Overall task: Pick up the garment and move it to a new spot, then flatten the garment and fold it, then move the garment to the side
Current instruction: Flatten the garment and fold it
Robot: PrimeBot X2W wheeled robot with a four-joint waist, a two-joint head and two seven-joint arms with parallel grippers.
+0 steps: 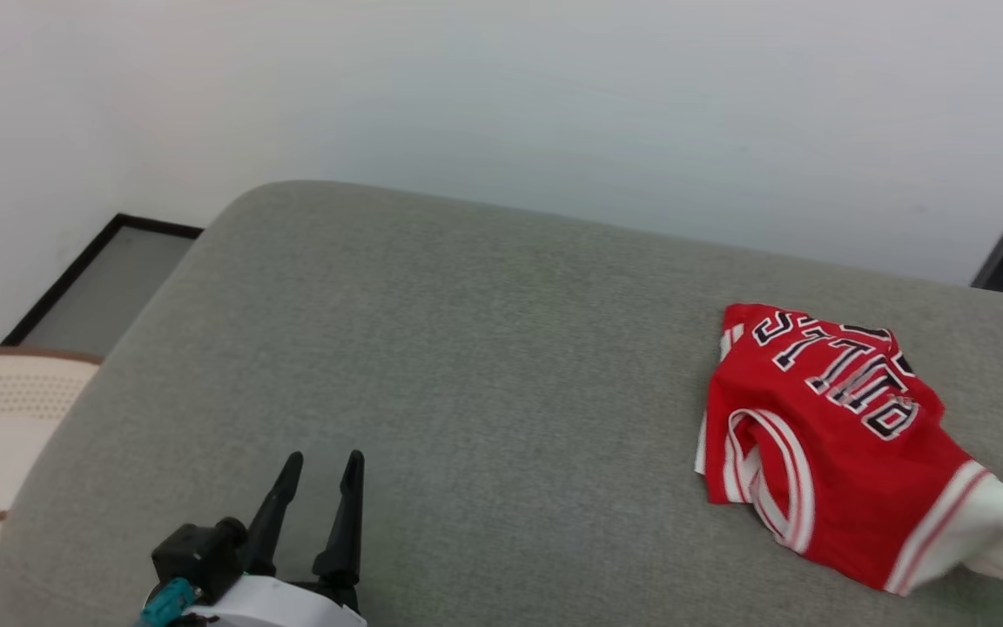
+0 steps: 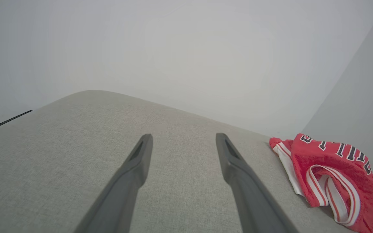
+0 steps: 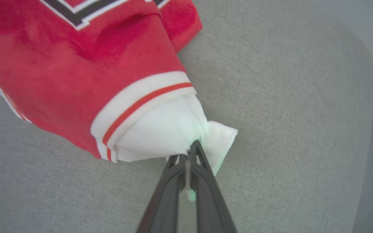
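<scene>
Garment (image 1: 824, 435) bunched at four o'clock; right gripper (image 3: 193, 146) pinches only the sleeve (image 3: 170, 136) tip, which may slip out when lifted; left gripper (image 1: 324, 458) fingers spread.

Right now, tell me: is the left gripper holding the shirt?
No, the left gripper is open over grey cushion, apart from the shirt.

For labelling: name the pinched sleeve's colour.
The sleeve is white, clearest in the right wrist view.

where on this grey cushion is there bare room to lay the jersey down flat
The wide stretch of grey cushion between the open left tool and the garment is bare. Crowded: the right end, where the garment lies bunched, sleeve pinched in the right tool.
</scene>
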